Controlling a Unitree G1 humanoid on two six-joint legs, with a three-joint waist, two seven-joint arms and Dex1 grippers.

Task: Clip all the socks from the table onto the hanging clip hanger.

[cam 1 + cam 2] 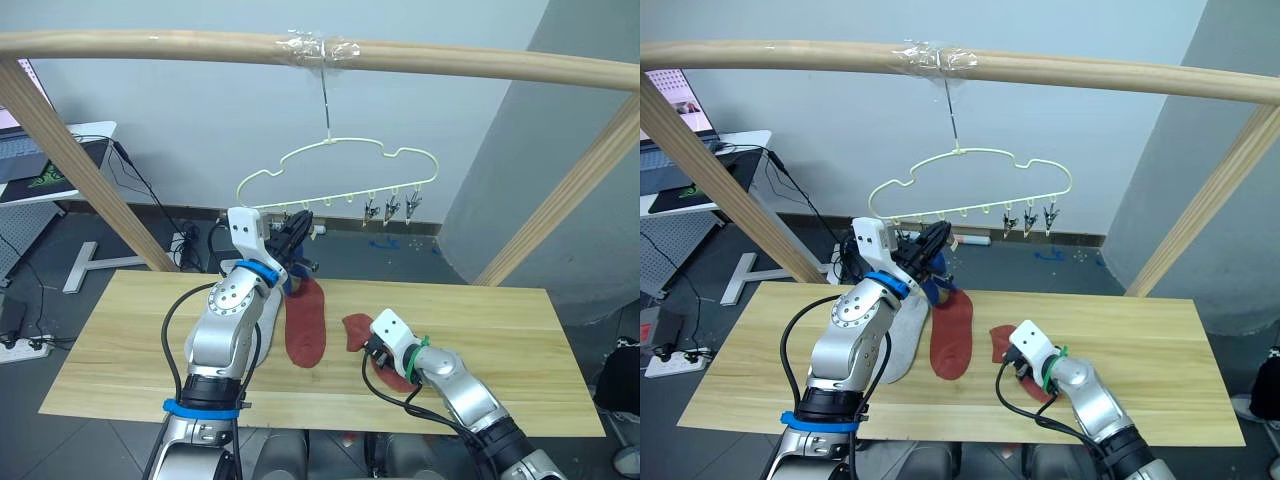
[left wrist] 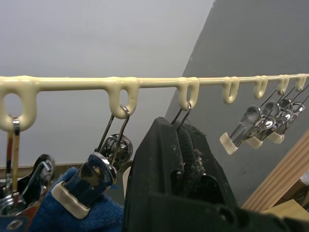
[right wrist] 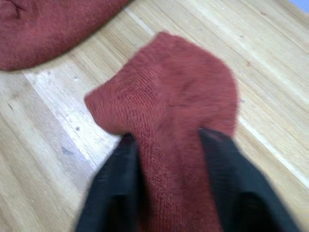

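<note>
Lower centre of the frame, the right gripper [image 3: 169,159] is closing on 1 rust red sock [image 3: 169,96] lying on the table [image 1: 500,320] — pickup under way. The left gripper [image 1: 293,235], fingers together, sits at the clip hanger [image 1: 340,175]. Next: lift the sock to a free clip [image 2: 234,137].

Rust red, blue and pale yellow-green on show.
Two rust-red socks [image 1: 306,322] [image 3: 169,121], blue sock [image 2: 77,212], yellow-green hanger [image 1: 340,170], light wood table [image 1: 500,330].

Knit rust-red sock [image 3: 169,111] on matt wood table [image 3: 270,72]; shiny metal clips [image 2: 104,166].
</note>
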